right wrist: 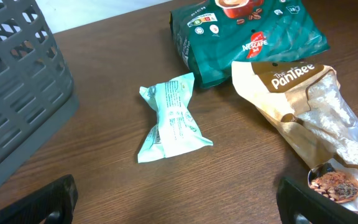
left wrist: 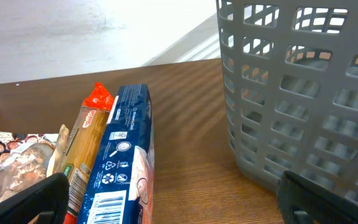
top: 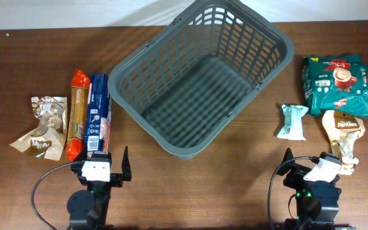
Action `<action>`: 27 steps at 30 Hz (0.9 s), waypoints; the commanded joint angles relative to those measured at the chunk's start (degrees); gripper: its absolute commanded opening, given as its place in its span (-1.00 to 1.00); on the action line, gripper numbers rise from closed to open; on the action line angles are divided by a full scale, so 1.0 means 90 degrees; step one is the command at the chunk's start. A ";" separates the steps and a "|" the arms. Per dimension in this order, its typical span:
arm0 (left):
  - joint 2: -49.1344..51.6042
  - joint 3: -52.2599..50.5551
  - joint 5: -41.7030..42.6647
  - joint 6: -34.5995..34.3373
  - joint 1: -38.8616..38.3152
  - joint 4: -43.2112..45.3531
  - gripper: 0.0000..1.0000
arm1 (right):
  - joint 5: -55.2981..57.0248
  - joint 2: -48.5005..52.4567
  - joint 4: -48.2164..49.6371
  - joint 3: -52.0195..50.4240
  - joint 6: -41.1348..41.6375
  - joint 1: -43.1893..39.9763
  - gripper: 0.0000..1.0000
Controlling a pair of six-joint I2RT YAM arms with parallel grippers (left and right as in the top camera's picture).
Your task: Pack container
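So far our grey basket (top: pixel 260 45) is empty; snack packets (top: pixel 99 115) wait left and right of it. Our left claw (left wrist: pixel 176 208) and right claw (right wrist: pixel 176 202) are spread wide, holding nothing.

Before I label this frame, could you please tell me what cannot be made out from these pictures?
- Basket: left wrist view, top and right edges cut it off.
- Blue packet: left wrist view, bottom edge cuts its near end; overhead, print too small to read.
- Beige bag: right wrist view, right edge cuts it off.
- Brown bag: left wrist view, left edge cuts it off.
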 commanded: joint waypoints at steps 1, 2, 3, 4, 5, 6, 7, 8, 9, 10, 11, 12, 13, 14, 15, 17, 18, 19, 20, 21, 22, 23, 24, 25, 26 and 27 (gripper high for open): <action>-0.0044 -0.0029 -0.0046 -0.0015 -0.0015 -0.0007 0.99 | 0.0034 -0.0068 0.0012 -0.0056 -0.0019 0.0044 0.98; -0.0044 -0.0029 -0.0046 -0.0015 -0.0015 -0.0007 0.99 | 0.0032 -0.0068 0.0012 -0.0056 -0.0019 0.0044 0.98; -0.0044 -0.0029 -0.0046 -0.0015 -0.0015 -0.0007 0.98 | 0.0032 -0.0068 0.0012 -0.0056 -0.0017 0.0044 0.98; -0.0044 -0.0029 -0.0046 -0.0015 -0.0015 -0.0007 0.98 | 0.0032 -0.0068 0.0015 -0.0056 -0.0019 0.0044 0.98; -0.0044 -0.0029 -0.0046 -0.0015 -0.0015 -0.0007 0.99 | 0.0032 -0.0068 0.0012 -0.0056 -0.0019 0.0044 0.98; -0.0044 -0.0029 -0.0046 -0.0015 -0.0015 -0.0007 0.99 | 0.0032 -0.0068 0.0015 -0.0056 -0.0019 0.0044 0.98; -0.0044 -0.0029 -0.0046 -0.0015 -0.0015 -0.0007 0.98 | 0.0034 -0.0068 0.0012 -0.0056 -0.0019 0.0044 0.98; -0.0044 -0.0029 -0.0046 -0.0015 -0.0015 -0.0007 0.98 | 0.0032 -0.0068 0.0015 -0.0056 -0.0019 0.0044 0.98; -0.0044 -0.0029 -0.0046 -0.0015 -0.0015 -0.0007 0.98 | 0.0032 -0.0068 0.0012 -0.0056 -0.0019 0.0044 0.98; -0.0044 -0.0029 -0.0046 -0.0015 -0.0015 -0.0007 0.99 | 0.0032 -0.0068 0.0012 -0.0056 -0.0019 0.0044 0.98; -0.0044 -0.0029 -0.0046 -0.0015 -0.0015 -0.0007 0.99 | 0.0032 -0.0068 0.0012 -0.0056 -0.0017 0.0044 0.98; -0.0044 -0.0029 -0.0046 -0.0015 -0.0015 -0.0007 0.99 | 0.0032 -0.0068 0.0015 -0.0056 -0.0019 0.0044 0.98; -0.0044 -0.0029 -0.0046 -0.0015 -0.0015 -0.0007 0.99 | 0.0032 -0.0068 0.0015 -0.0056 -0.0019 0.0044 0.99; -0.0044 -0.0029 -0.0046 -0.0015 -0.0015 -0.0007 0.98 | 0.0032 -0.0068 0.0012 -0.0056 -0.0019 0.0044 0.98; -0.0044 -0.0029 -0.0046 -0.0015 -0.0015 -0.0007 0.99 | 0.0032 -0.0068 0.0015 -0.0056 -0.0019 0.0044 0.98; -0.0044 -0.0029 -0.0046 -0.0015 -0.0015 -0.0007 0.98 | 0.0034 -0.0068 0.0012 -0.0056 -0.0019 0.0044 0.99; -0.0044 -0.0029 -0.0046 -0.0015 -0.0015 -0.0007 0.99 | 0.0032 -0.0068 0.0012 -0.0056 -0.0019 0.0044 0.98; -0.0044 -0.0029 -0.0046 -0.0015 -0.0015 -0.0007 0.99 | 0.0032 -0.0068 0.0012 -0.0056 -0.0019 0.0044 0.98; -0.0044 -0.0029 -0.0049 -0.0015 -0.0015 -0.0007 0.99 | 0.0034 -0.0068 0.0012 -0.0056 -0.0019 0.0044 0.98; -0.0044 -0.0029 -0.0046 -0.0015 -0.0015 -0.0007 0.98 | 0.0034 -0.0068 0.0012 -0.0056 -0.0019 0.0044 0.98; -0.0044 -0.0029 -0.0046 -0.0015 -0.0015 -0.0007 0.98 | 0.0032 -0.0068 0.0015 -0.0056 -0.0017 0.0044 0.98; -0.0044 -0.0029 -0.0046 -0.0015 -0.0015 -0.0007 0.99 | 0.0019 -0.0068 0.0015 -0.0056 -0.0015 0.0044 0.98; -0.0044 -0.0029 -0.0049 -0.0015 -0.0015 -0.0007 0.99 | -0.0155 -0.0068 0.0012 -0.0056 -0.0007 0.0044 0.98; -0.0044 -0.0029 -0.0046 -0.0015 -0.0015 -0.0007 0.98 | -0.0517 -0.0068 -0.0010 -0.0056 0.0010 0.0044 0.98; -0.0044 -0.0029 -0.0046 -0.0015 -0.0015 -0.0007 0.99 | -0.0925 -0.0068 -0.0087 -0.0056 0.0007 0.0044 0.98; -0.0044 -0.0029 -0.0046 -0.0015 -0.0015 -0.0007 0.99 | -0.1039 -0.0068 -0.0061 -0.0053 0.0005 0.0044 0.98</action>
